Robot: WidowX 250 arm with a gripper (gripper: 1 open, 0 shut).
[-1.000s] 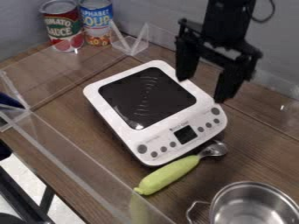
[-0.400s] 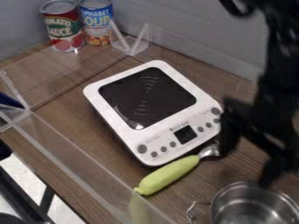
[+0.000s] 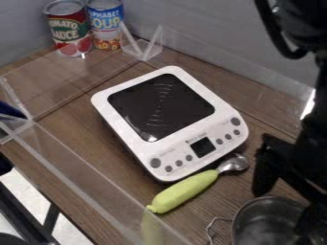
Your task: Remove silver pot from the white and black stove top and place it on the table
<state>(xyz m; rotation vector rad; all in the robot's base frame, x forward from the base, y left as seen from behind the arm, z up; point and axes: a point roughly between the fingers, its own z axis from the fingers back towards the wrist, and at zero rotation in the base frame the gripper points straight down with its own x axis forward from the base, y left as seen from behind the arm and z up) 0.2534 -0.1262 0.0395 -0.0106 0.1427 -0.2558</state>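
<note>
Taking the stove top (image 3: 173, 120) as the landmark and reading from the left: two cans (image 3: 86, 26) stand well behind it at the far left corner of the worktop (image 3: 76, 81), behind the clear acrylic wall (image 3: 64, 158) at the far left end. The stove top itself is bare; nothing sits on its black glass square. Just in front of it lies an ice-cream scoop with a pale green handle, and its metal head rests against the stove top's front right corner.

To the right and in front of the stove top, at the bottom edge of the view, the silver pot (image 3: 271, 225) already stands on the wood, well clear of the burner.

The change is in the arm: a second ago it hung behind the stove top's right side, and it has since swung across and down, so the gripper (image 3: 292, 182) now sits directly over the pot. Its fingers (image 3: 272, 170) are spread as wide as they go and hold nothing. Since the pot is off the stove, the task looks essentially met already; the descent suggests a grasp on the pot's rim is coming.
</note>
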